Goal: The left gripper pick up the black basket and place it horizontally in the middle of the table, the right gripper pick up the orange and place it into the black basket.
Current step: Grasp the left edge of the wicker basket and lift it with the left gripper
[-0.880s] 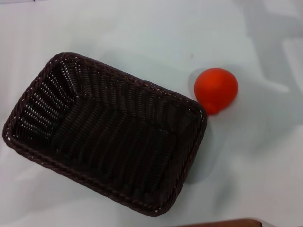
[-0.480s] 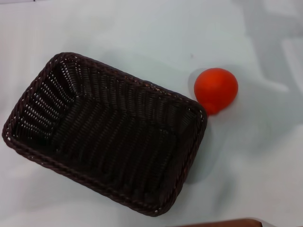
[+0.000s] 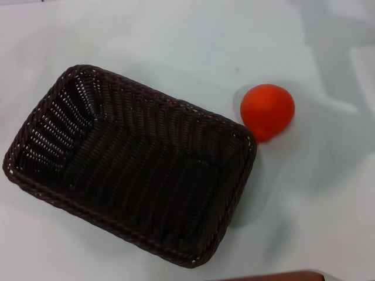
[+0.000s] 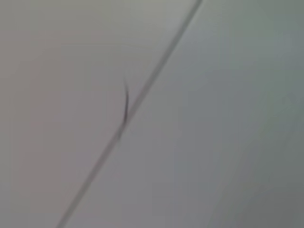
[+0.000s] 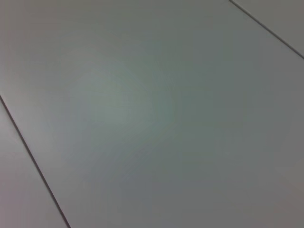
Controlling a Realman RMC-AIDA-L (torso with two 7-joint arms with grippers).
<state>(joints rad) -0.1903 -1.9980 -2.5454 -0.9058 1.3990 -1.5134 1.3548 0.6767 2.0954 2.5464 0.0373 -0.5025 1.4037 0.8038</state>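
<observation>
Looking from the head camera, neither gripper appeared, so whether either one was spread, pressed together or pinching anything could not be told, nor could the basket's or orange's position relative to them. Both wrist cameras gave only pale flat surface crossed by thin dark lines; no fingers showed in them.

No writing, label or brand was legible on anything.

Basket (image 3: 132,167) sat empty on the table (image 3: 176,41), left of centre in the head view, mouth up. Its long axis ran diagonally, from the left side toward the near right; it was not square to the view. One short end faced left, the other faced right, its far right corner pointing toward the orange.

Orange (image 3: 267,111) rested on the table outside the basket, just beside that far right corner, to the basket's right and farther from the robot. Contact with the rim could not be judged. Its slightly pointed end faced down-left in the view, toward the basket.

A brown edge (image 3: 275,276) showed at the near border.
</observation>
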